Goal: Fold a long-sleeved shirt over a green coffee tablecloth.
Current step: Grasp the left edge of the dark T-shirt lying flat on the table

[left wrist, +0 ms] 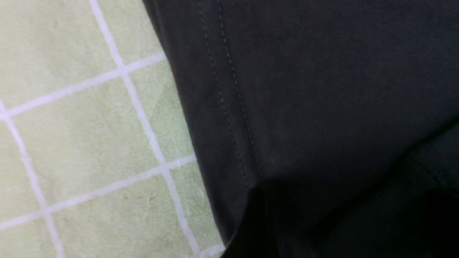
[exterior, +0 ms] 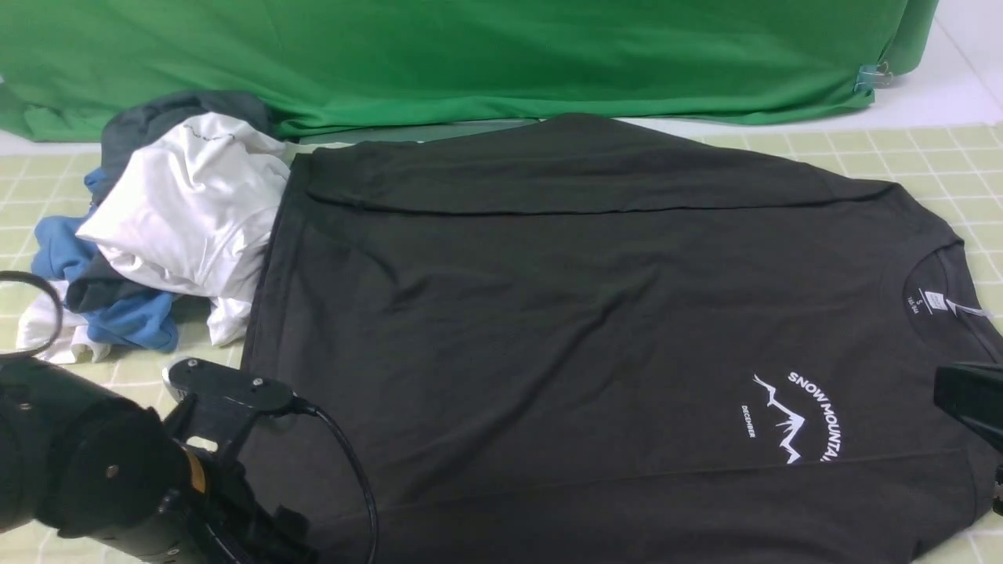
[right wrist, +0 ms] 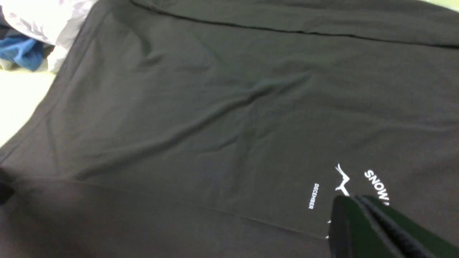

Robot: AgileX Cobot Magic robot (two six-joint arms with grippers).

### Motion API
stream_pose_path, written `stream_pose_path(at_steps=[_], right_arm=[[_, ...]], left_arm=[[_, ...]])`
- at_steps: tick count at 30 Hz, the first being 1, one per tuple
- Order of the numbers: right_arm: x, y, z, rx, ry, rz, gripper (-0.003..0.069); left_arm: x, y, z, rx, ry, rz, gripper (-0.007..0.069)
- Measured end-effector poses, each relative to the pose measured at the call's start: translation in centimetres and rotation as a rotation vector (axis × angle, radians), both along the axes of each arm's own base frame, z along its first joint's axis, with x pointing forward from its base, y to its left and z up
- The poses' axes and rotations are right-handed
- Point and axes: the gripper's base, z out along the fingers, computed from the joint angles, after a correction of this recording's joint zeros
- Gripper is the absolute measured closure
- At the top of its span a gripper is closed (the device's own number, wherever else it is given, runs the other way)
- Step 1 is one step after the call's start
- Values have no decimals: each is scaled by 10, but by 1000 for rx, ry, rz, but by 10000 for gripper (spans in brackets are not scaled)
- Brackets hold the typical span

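Judging by how it lies, the shirt [exterior: 548, 313] is in the middle of the folding. It is spread flat on the cloth [exterior: 901, 149], with the collar toward the robot's right and the hem [left wrist: 229, 107] toward its left. The far side is turned in over the body, and a long line near the front edge suggests that the near side is turned in too. The heap [exterior: 172, 219] of white, blue and grey clothes touches the far hem corner.

The left gripper [exterior: 266, 533] is low at the near hem corner. Its wrist view shows the hem and the cloth beside it, and its fingers stand wide open, but I cannot tell whether they hold anything. The right gripper [right wrist: 349, 208] is over the chest print with its fingers pressed together, and nothing shows between them.

I think the next step is the crosswise fold, hem toward collar. It calls for a firm pinch on all hem layers at once, and a lift that does not drag the heap along.
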Motion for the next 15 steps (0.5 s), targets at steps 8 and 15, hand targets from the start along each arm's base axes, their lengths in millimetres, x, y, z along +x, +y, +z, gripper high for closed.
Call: stream_pose_path(at_steps=[8,15], right_arm=[[0,0,0,1,-2,1,650],[0,0,0,1,-2,1,642]], left_arm=[[0,-2,-3,-19,29,27,210],[-2,-2,-3,-16,61,29,517]])
